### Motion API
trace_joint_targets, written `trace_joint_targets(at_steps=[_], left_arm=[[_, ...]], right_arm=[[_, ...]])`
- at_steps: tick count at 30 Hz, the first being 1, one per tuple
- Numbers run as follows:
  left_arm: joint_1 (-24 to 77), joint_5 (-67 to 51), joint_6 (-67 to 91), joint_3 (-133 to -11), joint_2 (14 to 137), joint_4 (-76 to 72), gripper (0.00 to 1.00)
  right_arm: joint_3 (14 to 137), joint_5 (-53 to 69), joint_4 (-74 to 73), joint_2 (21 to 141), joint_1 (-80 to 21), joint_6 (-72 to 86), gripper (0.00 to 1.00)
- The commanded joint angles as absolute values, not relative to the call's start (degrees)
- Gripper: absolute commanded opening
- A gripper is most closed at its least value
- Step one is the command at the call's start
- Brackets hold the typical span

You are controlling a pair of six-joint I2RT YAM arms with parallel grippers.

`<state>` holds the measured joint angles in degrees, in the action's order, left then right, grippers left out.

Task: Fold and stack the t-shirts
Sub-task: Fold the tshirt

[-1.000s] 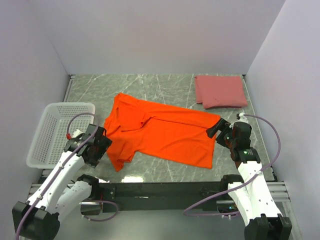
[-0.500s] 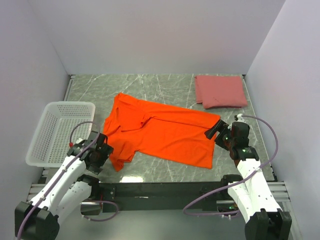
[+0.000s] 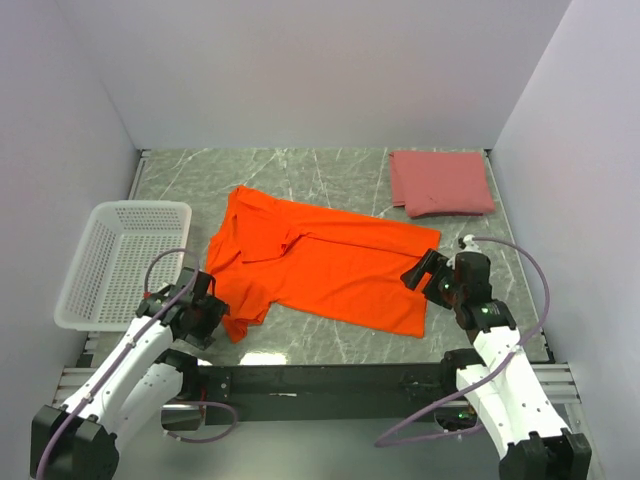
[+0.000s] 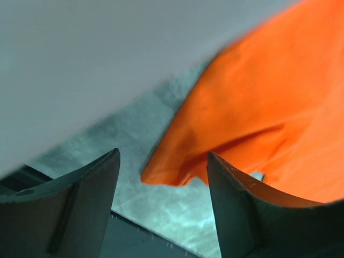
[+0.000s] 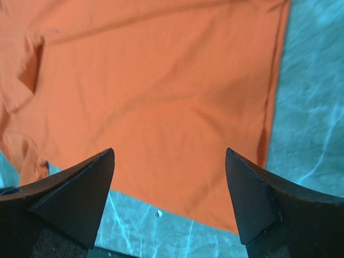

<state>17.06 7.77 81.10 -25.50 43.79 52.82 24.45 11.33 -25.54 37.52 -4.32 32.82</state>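
The bright orange t-shirt lies spread and partly folded in the middle of the table. It also shows in the left wrist view and the right wrist view. The dusty pink t-shirt lies folded at the back right. My left gripper is open and empty at the shirt's near-left sleeve corner; in its wrist view that corner lies between the jaws' tips. My right gripper is open and empty above the shirt's right hem.
A white plastic mesh basket stands at the left edge, beside my left arm. The dark front rail runs along the table's near edge. Grey walls close in the back and both sides.
My left gripper has moved down and toward the near edge, to the shirt's near-left corner. My right gripper has moved left and nearer, over the shirt's right hem.
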Motion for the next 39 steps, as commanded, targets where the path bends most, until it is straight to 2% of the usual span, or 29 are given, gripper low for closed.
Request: trace_joint_targets(at_steps=[1, 6, 13, 16, 18, 19, 21, 22, 23, 26, 31, 35, 39], left_arm=[[16.87, 1.42, 78.84, -24.09, 43.59, 49.49, 0.70], [17.31, -2.36, 77.34, -22.42, 45.17, 48.61, 0.68], [17.75, -3.62, 76.47, -20.83, 46.75, 46.13, 0.50], [17.84, -2.20, 75.76, -22.23, 46.85, 47.11, 0.48], [17.84, -0.18, 75.85, -23.11, 46.85, 48.16, 0.39], [17.93, -0.18, 75.94, -23.20, 46.85, 48.34, 0.29], [17.84, -0.18, 75.59, -22.33, 46.67, 46.68, 0.19], [17.84, -0.18, 75.85, -21.98, 46.76, 46.15, 0.06], [17.84, -0.18, 76.11, -21.80, 46.93, 45.88, 0.01], [17.84, -0.18, 75.59, -22.32, 47.90, 44.30, 0.01], [17.84, 7.73, 76.72, -29.78, 46.24, 51.66, 0.00], [17.93, 11.77, 77.78, -35.14, 42.90, 54.93, 0.01], [17.93, 12.30, 77.26, -37.88, 42.80, 55.28, 0.01]], right_arm=[[23.73, 9.23, -26.72, 37.52, -7.90, 34.71, 0.90], [23.38, 5.98, -27.16, 38.23, -13.27, 37.79, 0.90], [23.99, 3.96, -29.53, 38.76, -15.64, 39.11, 0.89], [24.52, 4.04, -29.88, 39.37, -15.82, 38.94, 0.89], [24.96, 3.52, -30.14, 39.72, -15.82, 38.76, 0.89], [25.05, 3.08, -30.15, 39.73, -15.82, 38.76, 0.89], [25.22, 2.81, -30.32, 39.73, -15.91, 38.76, 0.89], [25.22, 2.90, -30.50, 39.64, -15.82, 38.76, 0.89], [25.14, 2.90, -30.85, 39.46, -15.82, 38.76, 0.89], [24.61, 3.59, -31.73, 37.97, -16.08, 38.76, 0.89], [25.05, 4.57, -33.48, 36.48, -17.13, 40.77, 0.88], [24.61, 5.19, -33.92, 36.91, -20.47, 43.68, 0.87], [24.61, 0.09, -37.09, 38.23, -26.88, 48.33, 0.86]])
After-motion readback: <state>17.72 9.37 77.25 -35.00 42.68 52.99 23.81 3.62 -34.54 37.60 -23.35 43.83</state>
